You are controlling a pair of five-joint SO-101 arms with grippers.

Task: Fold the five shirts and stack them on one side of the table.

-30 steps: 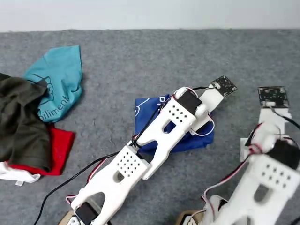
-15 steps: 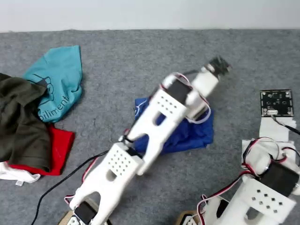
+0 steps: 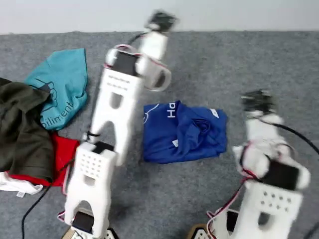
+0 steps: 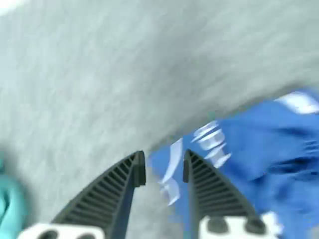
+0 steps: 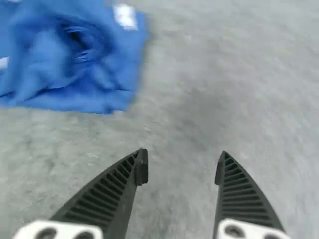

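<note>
The next shirt probably comes from the pile (image 3: 25,134) at the left: pinch one top layer and lift clear. The left gripper (image 4: 164,159) seems narrowly parted, the right gripper (image 5: 182,159) gapes wide, and neither holds anything. The blue shirt (image 3: 184,132) lies mid worktop (image 3: 249,59), roughly folded, rumpled, white print showing.

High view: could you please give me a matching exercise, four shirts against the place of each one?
1 blue shirt
2 teal shirt
3 red shirt
4 white shirt

a farthest back on the left
b middle of the table
c small bit showing, nearest the front
d on the left, between the other two there

Pairs: 1-b, 2-a, 3-d, 4-c
</note>
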